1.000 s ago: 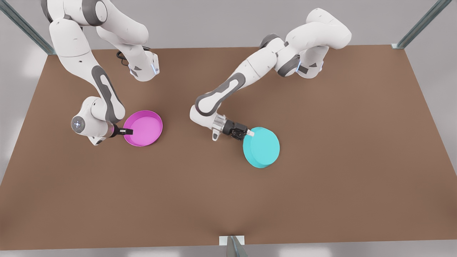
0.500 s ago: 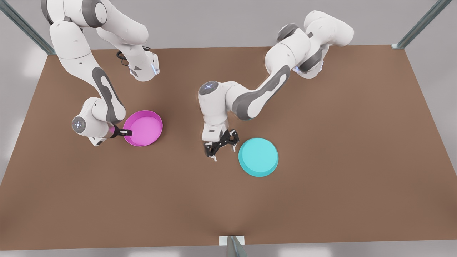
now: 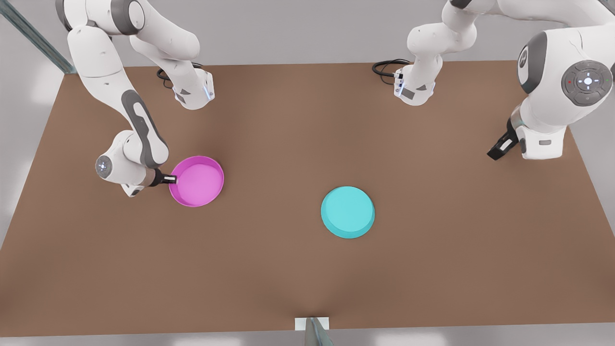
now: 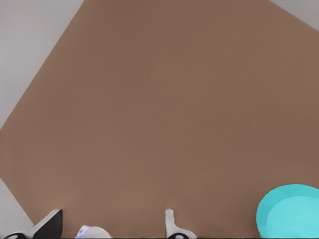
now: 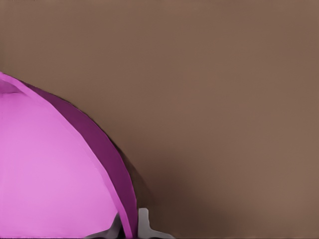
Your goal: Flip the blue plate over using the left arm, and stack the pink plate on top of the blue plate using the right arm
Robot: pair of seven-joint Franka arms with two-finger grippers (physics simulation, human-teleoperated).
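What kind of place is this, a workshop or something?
Probably a simulated robot test bench, not a real workshop: a bare brown table inside a metal frame, carrying a pink plate and a blue plate between white arms.

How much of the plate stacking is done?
The blue plate lies flipped, base up, and the left gripper has pulled away, open. The right gripper clamps the pink plate by its rim. Carrying it onto the blue plate is left.

Blue plate (image 3: 347, 211), pink plate (image 3: 197, 181): smooth matt plastic (pink paler inside). Table (image 3: 307, 269): matt brown, even.
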